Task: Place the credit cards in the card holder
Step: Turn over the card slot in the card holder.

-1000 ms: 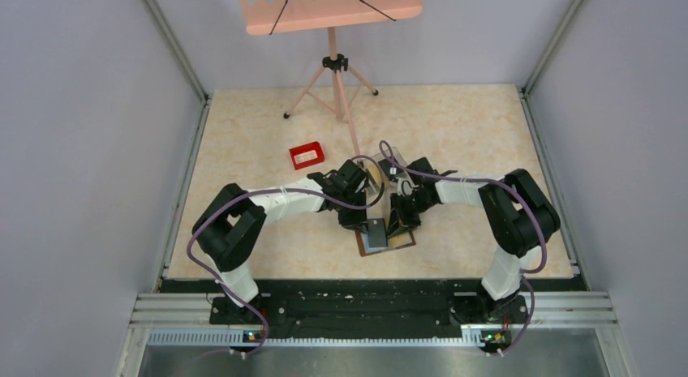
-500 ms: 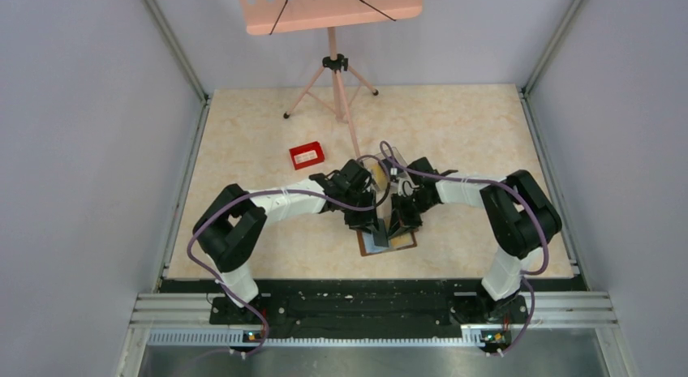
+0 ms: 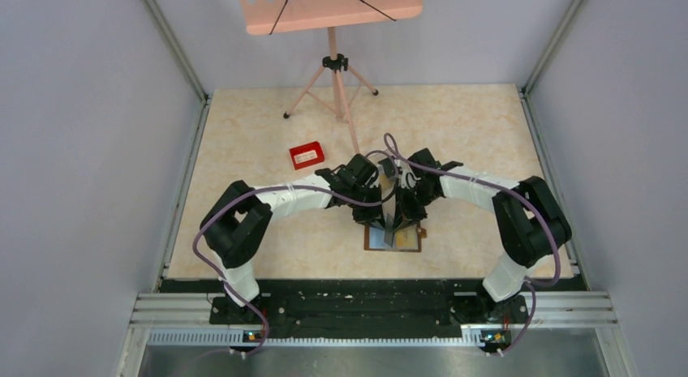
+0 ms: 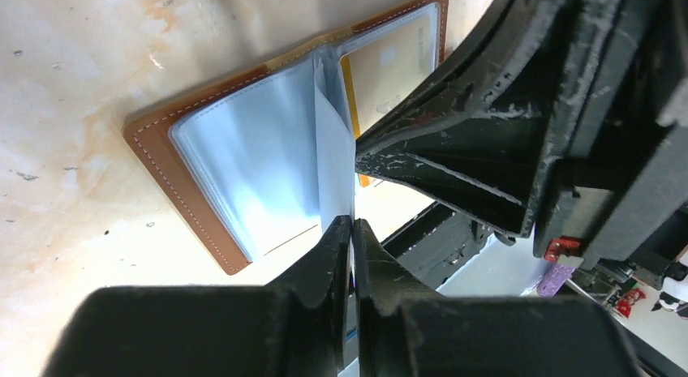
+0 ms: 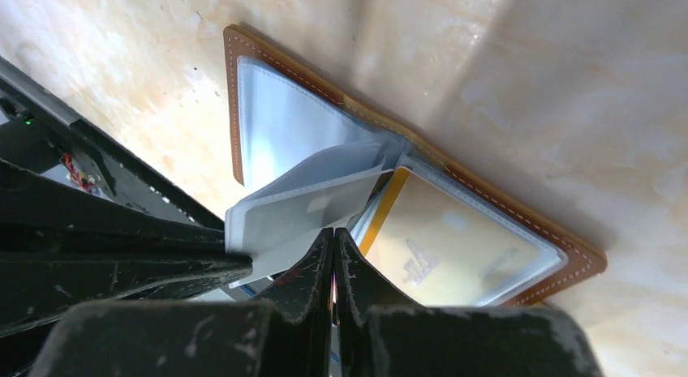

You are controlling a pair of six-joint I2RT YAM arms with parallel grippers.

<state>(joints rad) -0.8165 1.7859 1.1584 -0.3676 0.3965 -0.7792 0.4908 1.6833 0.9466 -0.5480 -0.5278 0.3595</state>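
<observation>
The card holder (image 3: 375, 238) lies open on the table, brown leather with clear sleeves. It also shows in the left wrist view (image 4: 162, 150) and the right wrist view (image 5: 235, 93). A tan-yellow card (image 5: 454, 247) sits in its right pocket. One clear sleeve leaf (image 5: 284, 211) stands up from the spine. My left gripper (image 4: 352, 224) is shut on the edge of that leaf. My right gripper (image 5: 333, 233) is shut on the leaf's edge. In the top view, the left gripper (image 3: 384, 225) and the right gripper (image 3: 396, 223) meet over the holder's middle.
A small red tray (image 3: 307, 156) lies at the back left. A pink tripod (image 3: 334, 93) with a board stands at the back. The table's front edge runs just below the holder.
Both grippers and the card holder have shifted a little to the right. The sleeve leaf has turned from leaning over the holder to standing edge-on between the two grippers.
</observation>
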